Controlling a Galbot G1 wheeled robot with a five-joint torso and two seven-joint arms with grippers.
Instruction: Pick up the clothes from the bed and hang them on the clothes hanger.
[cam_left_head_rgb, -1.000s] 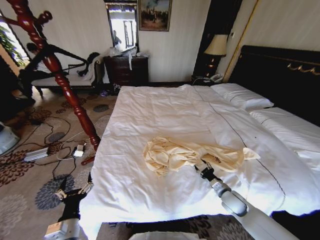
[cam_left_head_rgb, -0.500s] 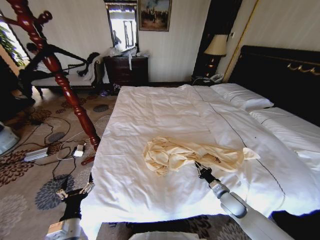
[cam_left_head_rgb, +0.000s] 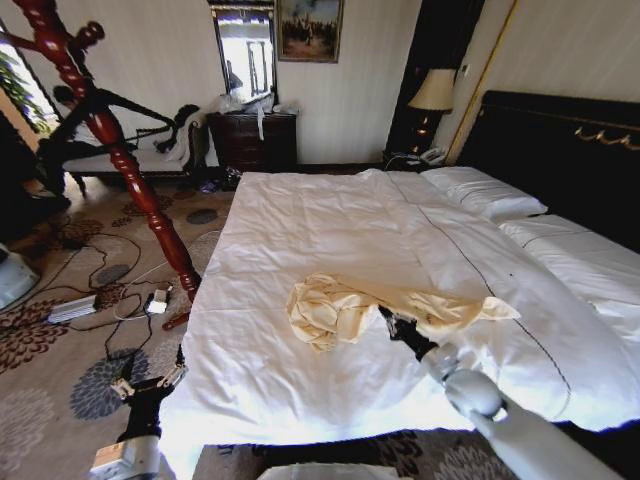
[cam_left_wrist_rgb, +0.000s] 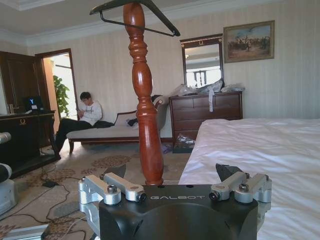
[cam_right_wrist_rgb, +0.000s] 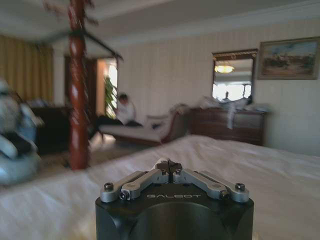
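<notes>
right gripper (cam_left_head_rgb: 385, 318) pinching clothes (cam_left_head_rgb: 345, 305) – fingertips hidden | left gripper (cam_left_head_rgb: 148, 382) spread, beside bed (cam_left_head_rgb: 300, 215)

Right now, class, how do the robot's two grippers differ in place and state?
The right gripper reaches over the bed to the clothes, fingers shut; the left gripper is held level beside the bed over carpet, fingers open. The right arm is stretched forward; the left waits. Both are the same black design.

We see the bed (cam_left_head_rgb: 300, 220) in white sheets. The cream clothes (cam_left_head_rgb: 340, 305) lie crumpled on its near half. Two white pillows (cam_left_head_rgb: 485, 195) rest far right.
</notes>
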